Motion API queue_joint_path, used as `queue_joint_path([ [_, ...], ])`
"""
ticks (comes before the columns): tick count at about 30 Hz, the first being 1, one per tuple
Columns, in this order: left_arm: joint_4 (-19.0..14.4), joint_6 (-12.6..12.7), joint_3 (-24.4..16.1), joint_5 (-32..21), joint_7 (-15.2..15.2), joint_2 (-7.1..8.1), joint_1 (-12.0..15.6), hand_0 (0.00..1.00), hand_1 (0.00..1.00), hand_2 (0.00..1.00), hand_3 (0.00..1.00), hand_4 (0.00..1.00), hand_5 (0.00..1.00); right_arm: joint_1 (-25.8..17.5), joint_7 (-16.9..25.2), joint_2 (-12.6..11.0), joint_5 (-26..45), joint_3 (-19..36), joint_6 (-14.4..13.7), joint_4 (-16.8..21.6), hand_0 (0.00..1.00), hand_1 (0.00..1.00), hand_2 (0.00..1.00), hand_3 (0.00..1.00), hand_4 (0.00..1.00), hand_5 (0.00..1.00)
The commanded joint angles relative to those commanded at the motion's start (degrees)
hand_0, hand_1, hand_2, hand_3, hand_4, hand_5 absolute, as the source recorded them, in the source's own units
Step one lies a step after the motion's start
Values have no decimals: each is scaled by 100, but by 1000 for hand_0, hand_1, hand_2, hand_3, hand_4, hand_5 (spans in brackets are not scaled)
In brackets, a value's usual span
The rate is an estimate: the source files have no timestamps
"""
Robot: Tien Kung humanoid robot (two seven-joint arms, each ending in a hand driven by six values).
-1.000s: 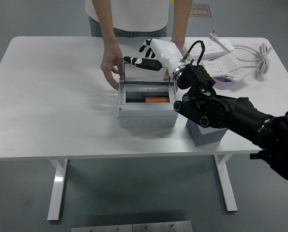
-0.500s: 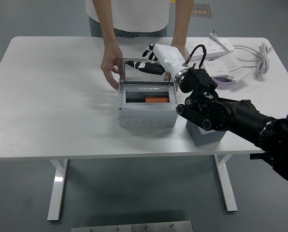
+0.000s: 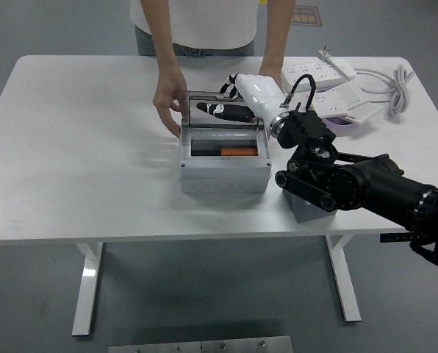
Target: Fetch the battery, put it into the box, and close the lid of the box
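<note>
lying already inside the grey junction box [image 3: 224, 173]: the orange battery [image 3: 238, 152]. pressing on the raised clear lid [image 3: 223, 112] with the right hand [image 3: 234, 99], fingers extended, grasping nothing. steadying the box's far side: a person's hands [image 3: 167, 103]. remaining: bringing the lid fully down.

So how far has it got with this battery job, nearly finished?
Nearly. The orange battery already lies inside the grey box. The right robot hand is at the raised clear lid, fingers against it, while a person's hand steadies the box's far left corner. Left to do: bring the lid down shut.
</note>
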Motion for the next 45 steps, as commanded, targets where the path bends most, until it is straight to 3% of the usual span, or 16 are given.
queue_joint_path([
  [1,1,4,4,-7,0,-1,0,572,724,609,533,431,2,2,-34,-21,-39,7,10,45,664,558,579,660,998,998],
  [2,2,9,9,-18,0,-1,0,572,724,607,532,429,2,4,-60,-37,-63,12,18,79,525,437,505,599,998,998],
  [7,9,25,37,-65,0,-5,1,572,724,607,532,429,2,-2,-127,-92,-96,-1,23,152,525,437,505,599,998,998],
  [8,10,30,42,-74,0,-5,2,571,724,607,532,429,2,-9,-135,-102,-104,-9,23,161,421,374,471,562,998,998],
  [30,14,50,74,-122,0,-20,17,571,725,607,532,429,2,-120,-426,-201,-450,-58,252,619,359,367,465,561,998,998],
  [45,8,33,49,-73,0,-43,21,572,725,608,532,431,2,-144,-654,-207,-493,-94,457,702,314,358,465,569,996,998],
])
